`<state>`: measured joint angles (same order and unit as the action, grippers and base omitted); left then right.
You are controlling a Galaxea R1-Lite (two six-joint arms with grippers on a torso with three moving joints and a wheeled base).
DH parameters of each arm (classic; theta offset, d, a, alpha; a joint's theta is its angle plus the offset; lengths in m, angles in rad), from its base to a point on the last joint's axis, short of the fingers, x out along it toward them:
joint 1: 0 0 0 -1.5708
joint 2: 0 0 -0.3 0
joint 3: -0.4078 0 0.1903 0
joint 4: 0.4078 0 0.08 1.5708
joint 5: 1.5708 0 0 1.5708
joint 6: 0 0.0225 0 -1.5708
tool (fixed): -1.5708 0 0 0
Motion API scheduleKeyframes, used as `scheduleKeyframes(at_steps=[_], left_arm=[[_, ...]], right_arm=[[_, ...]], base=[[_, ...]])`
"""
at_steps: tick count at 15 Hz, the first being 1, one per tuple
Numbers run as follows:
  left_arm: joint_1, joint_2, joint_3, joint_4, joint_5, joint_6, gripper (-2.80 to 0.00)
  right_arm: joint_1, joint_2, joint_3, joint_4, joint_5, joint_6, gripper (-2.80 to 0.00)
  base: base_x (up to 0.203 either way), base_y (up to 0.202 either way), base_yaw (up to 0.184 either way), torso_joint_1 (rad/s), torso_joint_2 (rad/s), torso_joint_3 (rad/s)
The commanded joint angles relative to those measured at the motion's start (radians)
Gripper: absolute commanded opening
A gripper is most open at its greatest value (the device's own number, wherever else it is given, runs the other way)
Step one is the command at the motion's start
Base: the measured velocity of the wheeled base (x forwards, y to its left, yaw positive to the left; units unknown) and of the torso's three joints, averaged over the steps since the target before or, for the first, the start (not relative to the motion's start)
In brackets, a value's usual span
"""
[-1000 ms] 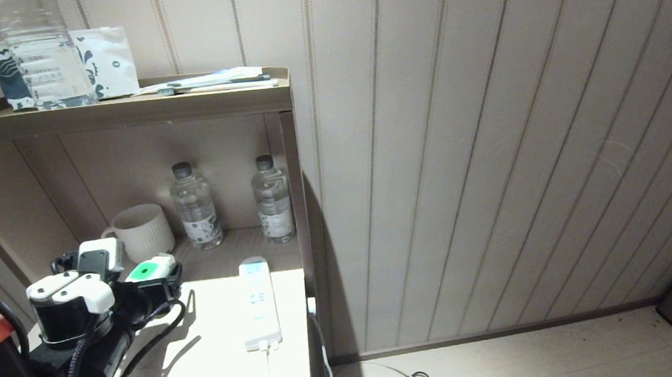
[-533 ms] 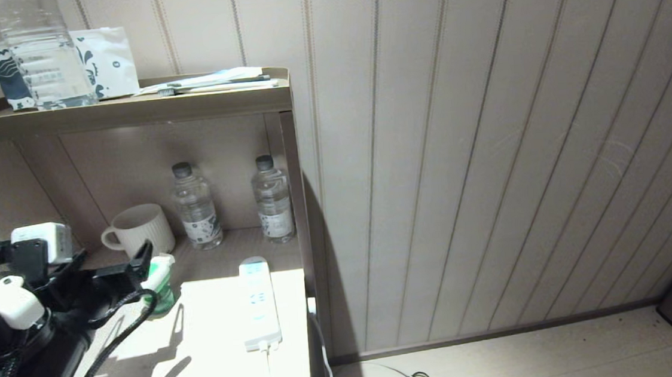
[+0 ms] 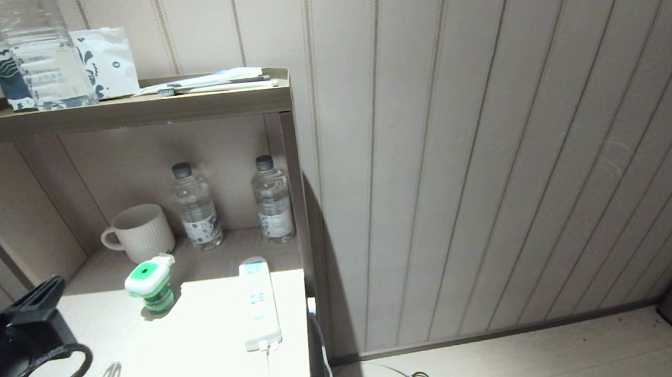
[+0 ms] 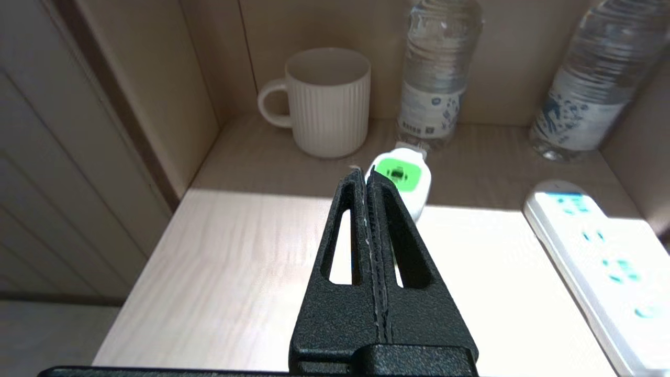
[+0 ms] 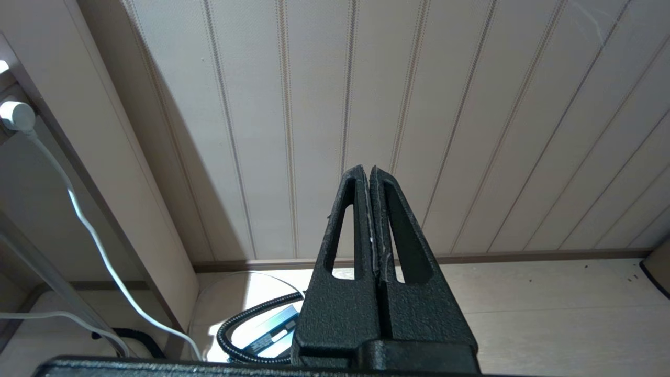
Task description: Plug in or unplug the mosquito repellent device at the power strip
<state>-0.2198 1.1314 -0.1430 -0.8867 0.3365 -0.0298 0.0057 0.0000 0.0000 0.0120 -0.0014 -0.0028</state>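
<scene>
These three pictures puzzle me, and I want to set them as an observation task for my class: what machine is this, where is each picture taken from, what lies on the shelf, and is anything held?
It is a two-armed robot on wheels. The wide picture comes from a camera on its head; the other two come from cameras on its wrists, looking along black pincer fingers. On the pale shelf stand a mosquito repellent device with a green top, a white power strip, a mug and two water bottles. The device stands apart from the strip, not plugged in. The left gripper is shut on nothing, short of the device. The right gripper, also shut and empty, points at the wall.
</scene>
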Motion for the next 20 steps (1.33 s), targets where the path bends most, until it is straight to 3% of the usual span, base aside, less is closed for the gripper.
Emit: scheduleKeyframes(at_steps=[1, 4, 6, 9, 13, 17, 20], left_arm=[[0.003, -0.252, -0.023, 0.217, -0.006, -0.001, -2.80], [0.027, -0.534, -0.080, 0.597, -0.087, -0.003, -2.80], [0.063, -0.675, -0.065, 0.699, -0.145, 0.007, -2.80], [0.165, -0.858, 0.016, 0.750, -0.255, 0.060, -2.80], [0.217, -1.107, 0.127, 0.798, -0.301, 0.130, -2.80], [0.223, -1.131, 0.143, 0.827, -0.383, 0.144, -2.80], [0.223, -1.131, 0.143, 0.812, -0.373, 0.135, -2.80]], right_arm=[[0.000, 0.000, 0.000, 0.000, 0.000, 0.000, -2.80], [0.000, 0.000, 0.000, 0.000, 0.000, 0.000, -2.80], [0.000, 0.000, 0.000, 0.000, 0.000, 0.000, -2.80], [0.000, 0.000, 0.000, 0.000, 0.000, 0.000, -2.80], [0.000, 0.000, 0.000, 0.000, 0.000, 0.000, -2.80], [0.000, 0.000, 0.000, 0.000, 0.000, 0.000, -2.80], [0.000, 0.000, 0.000, 0.000, 0.000, 0.000, -2.80]], base=[[0.000, 0.000, 0.000, 0.000, 0.00, 0.000], [0.000, 0.000, 0.000, 0.000, 0.00, 0.000], [0.000, 0.000, 0.000, 0.000, 0.00, 0.000], [0.000, 0.000, 0.000, 0.000, 0.00, 0.000], [0.000, 0.000, 0.000, 0.000, 0.00, 0.000], [0.000, 0.000, 0.000, 0.000, 0.00, 0.000], [0.000, 0.000, 0.000, 0.000, 0.00, 0.000]])
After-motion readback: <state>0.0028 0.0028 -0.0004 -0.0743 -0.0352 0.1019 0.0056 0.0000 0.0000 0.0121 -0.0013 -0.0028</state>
